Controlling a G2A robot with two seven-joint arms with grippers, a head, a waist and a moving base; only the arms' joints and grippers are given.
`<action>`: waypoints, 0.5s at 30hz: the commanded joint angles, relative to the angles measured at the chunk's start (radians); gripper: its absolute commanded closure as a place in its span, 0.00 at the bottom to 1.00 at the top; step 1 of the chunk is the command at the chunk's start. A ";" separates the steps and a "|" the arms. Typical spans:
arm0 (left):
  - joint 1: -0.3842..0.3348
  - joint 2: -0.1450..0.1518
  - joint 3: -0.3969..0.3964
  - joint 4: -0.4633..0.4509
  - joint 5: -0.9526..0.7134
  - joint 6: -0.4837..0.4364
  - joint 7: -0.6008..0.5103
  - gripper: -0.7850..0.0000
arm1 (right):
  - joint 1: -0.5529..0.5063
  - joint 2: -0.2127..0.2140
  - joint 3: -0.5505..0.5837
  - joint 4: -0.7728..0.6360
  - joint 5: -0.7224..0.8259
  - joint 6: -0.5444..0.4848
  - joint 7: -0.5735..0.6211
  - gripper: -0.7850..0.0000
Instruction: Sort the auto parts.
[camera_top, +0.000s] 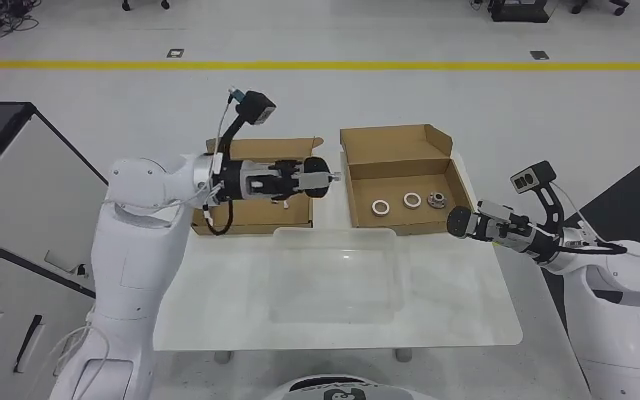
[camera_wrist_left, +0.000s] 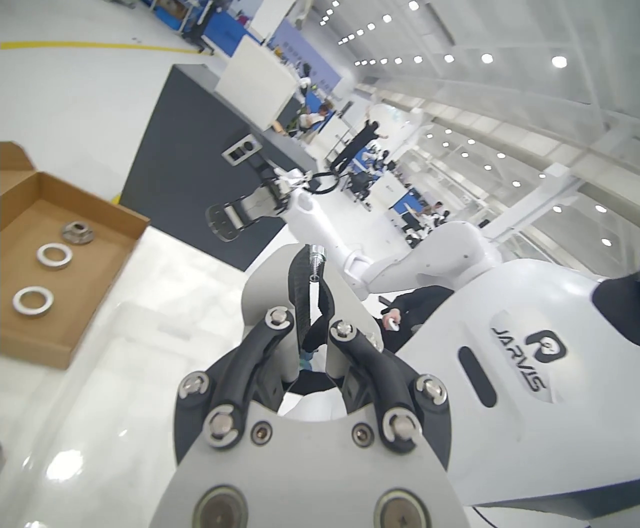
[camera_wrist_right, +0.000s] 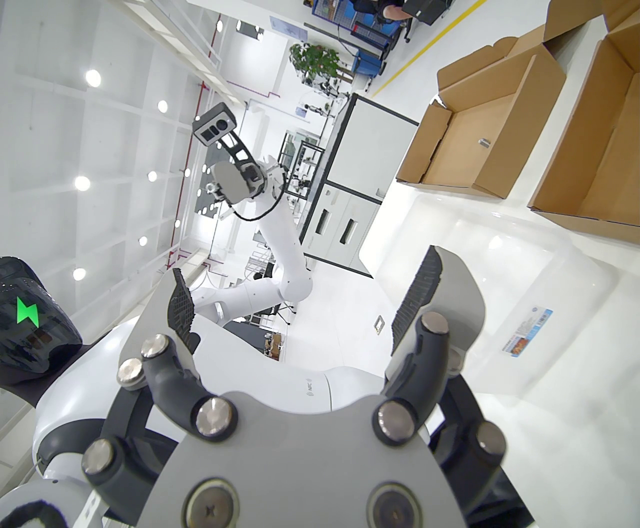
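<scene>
A small threaded metal part is gripped in the closed jaws of the left gripper, which is held above the inner edge of the left cardboard box. The right gripper is held just beside the right cardboard box with its jaws spread and empty. In that box a ring, a second ring and a flanged nut are laid in a row, and a clear bin is set on the table in front of both boxes.

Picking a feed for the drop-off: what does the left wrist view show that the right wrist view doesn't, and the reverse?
Left wrist adds: left pincer shut on a small metal part; two rings and a flanged nut in the ring box. Right wrist adds: right pincer open and empty; a small piece in the other box. Both: the ring box, the clear bin.
</scene>
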 joint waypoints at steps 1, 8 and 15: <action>-0.009 0.007 0.005 0.009 0.080 0.012 -0.014 1.00 | 0.000 0.000 0.000 0.000 0.000 0.000 0.000 0.00; -0.022 0.025 0.022 0.013 0.270 0.036 -0.022 1.00 | 0.000 0.000 0.000 0.000 0.000 0.000 0.000 0.00; -0.059 0.049 0.027 0.033 0.514 0.036 -0.075 1.00 | 0.000 0.000 0.000 0.000 0.000 0.000 0.000 0.00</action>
